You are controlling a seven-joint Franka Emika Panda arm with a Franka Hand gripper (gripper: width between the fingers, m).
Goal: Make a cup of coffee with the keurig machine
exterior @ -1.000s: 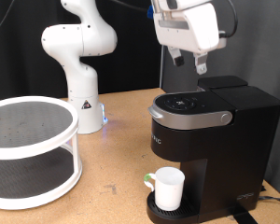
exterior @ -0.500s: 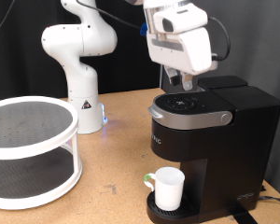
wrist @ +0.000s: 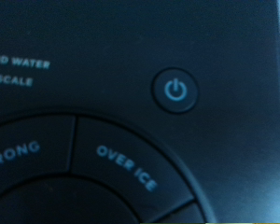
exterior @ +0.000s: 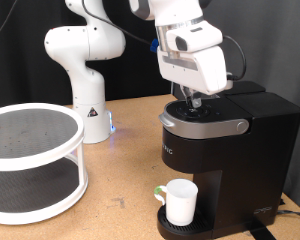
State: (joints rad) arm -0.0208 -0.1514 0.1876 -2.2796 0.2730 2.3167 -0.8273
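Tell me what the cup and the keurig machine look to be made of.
The cup: smooth plain white, faintly glossy, probably ceramic, possibly plastic. The keurig machine: matte black body, likely plastic, with a silver-grey band that looks like metallic-painted plastic. The gripper is at its button panel.

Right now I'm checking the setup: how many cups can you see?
1. The cup stands on the drip tray of the keurig machine, under its lid, at the exterior view's bottom. Others may be hidden behind the machine.

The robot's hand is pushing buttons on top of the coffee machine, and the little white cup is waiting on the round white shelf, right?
Not quite. The cup stands on the keurig machine drip tray, not on the round white shelf. The exterior view shows it. The gripper is indeed at the button panel on top.
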